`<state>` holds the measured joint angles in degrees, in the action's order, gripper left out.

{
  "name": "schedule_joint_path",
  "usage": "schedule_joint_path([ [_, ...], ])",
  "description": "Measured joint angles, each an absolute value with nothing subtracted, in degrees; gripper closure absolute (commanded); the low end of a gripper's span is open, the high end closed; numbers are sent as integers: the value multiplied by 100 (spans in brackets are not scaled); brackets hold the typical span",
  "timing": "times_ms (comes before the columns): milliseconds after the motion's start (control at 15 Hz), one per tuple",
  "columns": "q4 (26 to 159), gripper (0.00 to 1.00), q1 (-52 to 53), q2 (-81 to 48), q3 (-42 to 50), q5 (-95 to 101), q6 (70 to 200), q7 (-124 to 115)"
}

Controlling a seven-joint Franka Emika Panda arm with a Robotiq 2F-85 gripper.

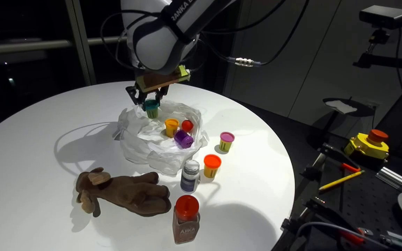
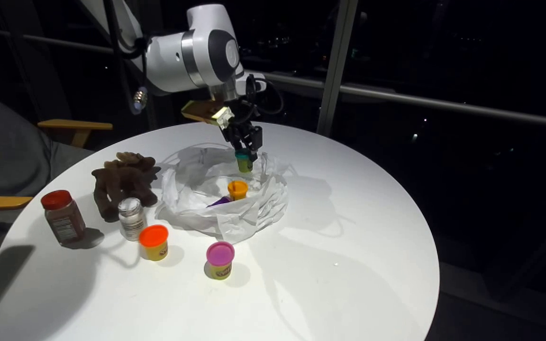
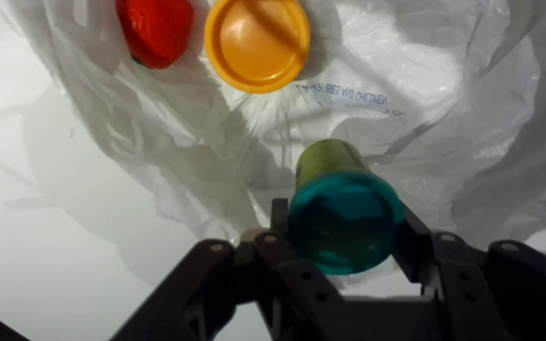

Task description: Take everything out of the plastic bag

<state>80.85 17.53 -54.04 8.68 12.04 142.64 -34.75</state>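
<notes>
Pretty dim overall, window (image 2: 467,71) nearly black, but the white table (image 1: 19,167) looks bright in both exterior views, with big soft shadows (image 1: 92,148). Wrist view's kinda blurry around the dark gripper (image 3: 344,225), and the bag (image 3: 424,66) shines in spots.

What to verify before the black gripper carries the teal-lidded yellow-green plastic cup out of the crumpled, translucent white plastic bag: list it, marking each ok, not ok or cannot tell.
1. Black two-jawed gripper closed on the teal-lidded yellow-green plastic cup: ok, one jaw on each side.
2. Cup's base off the crumpled, translucent white plastic bag: cannot tell.
3. Bag film free of the jaws: cannot tell, partly hidden.
4. Neighbours apart from the held cup: ok; the orange-lidded plastic cup and red strawberry-shaped item do not touch it.
5. Bag otherwise emptied: not ok; those two and a purple cylindrical plastic container are inside.
</notes>
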Motion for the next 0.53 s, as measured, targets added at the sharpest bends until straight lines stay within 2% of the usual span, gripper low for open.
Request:
schedule_joint_path([
  [533,10299,72,2239,-3737,917,1224,14647,-4406],
])
